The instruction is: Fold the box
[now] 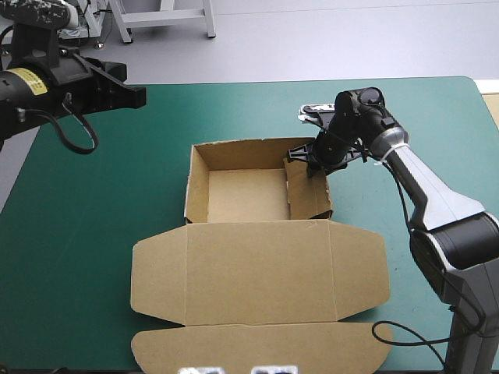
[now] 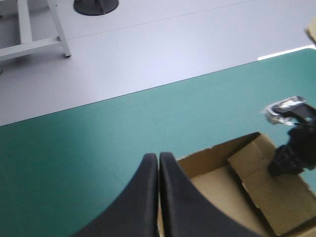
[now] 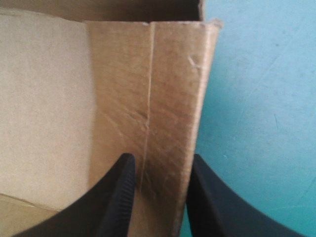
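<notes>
Closing on box (image 3: 148,98) wall | right tool (image 3: 162,160) | high view hides grip

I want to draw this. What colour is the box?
Brown all over; the box shows best in the high view.

A table (image 1: 93,234) with a teal-green cover fills most of the high view, its far edge near the top of the frame. On it lies a brown box (image 1: 312,204) of cut board. Its open tray (image 1: 242,195), walls raised, sits at centre frame. The lid (image 1: 257,288) lies flat at lower centre, flaps spread.
</notes>
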`<state>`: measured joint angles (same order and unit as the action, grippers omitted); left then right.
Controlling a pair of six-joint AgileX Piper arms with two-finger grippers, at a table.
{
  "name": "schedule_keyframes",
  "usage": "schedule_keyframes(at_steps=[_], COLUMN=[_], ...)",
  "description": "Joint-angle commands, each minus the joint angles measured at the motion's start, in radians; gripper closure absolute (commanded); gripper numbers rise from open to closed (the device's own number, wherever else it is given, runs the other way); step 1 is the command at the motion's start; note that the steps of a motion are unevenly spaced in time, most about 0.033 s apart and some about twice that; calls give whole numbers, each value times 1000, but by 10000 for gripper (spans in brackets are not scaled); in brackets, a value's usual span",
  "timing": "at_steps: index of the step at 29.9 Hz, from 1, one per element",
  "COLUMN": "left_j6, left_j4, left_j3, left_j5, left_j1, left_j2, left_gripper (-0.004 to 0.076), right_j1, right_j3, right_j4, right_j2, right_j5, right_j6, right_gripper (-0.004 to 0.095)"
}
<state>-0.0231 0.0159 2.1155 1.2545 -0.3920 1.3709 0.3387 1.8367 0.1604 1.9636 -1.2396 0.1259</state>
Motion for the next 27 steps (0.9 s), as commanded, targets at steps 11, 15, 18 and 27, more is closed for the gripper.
schedule_keyframes(at_steps=[11,15,18,27], left_j6=[-19,-41,-57,-85], left_j4=[-82,-112,-110,-91], left_j3=[-508,-700,-850,-1235], left_j5=[34,34,34,34], left_j1=[-4,-4,-4,-4], left_j2=[-335,-472,-577,-883], left_gripper=[733,733,733,733], right_j1=[-129,-310,-443,-688], right_j3=[19,19,19,19], right_j4=[-93,-120,-183,-351], right_j2=[-85,-150,-182,-182], right_j5=[-8,-10,-10,-10], right_j6=[-30,-71,-80,-149], right_gripper=[925,925,924,855])
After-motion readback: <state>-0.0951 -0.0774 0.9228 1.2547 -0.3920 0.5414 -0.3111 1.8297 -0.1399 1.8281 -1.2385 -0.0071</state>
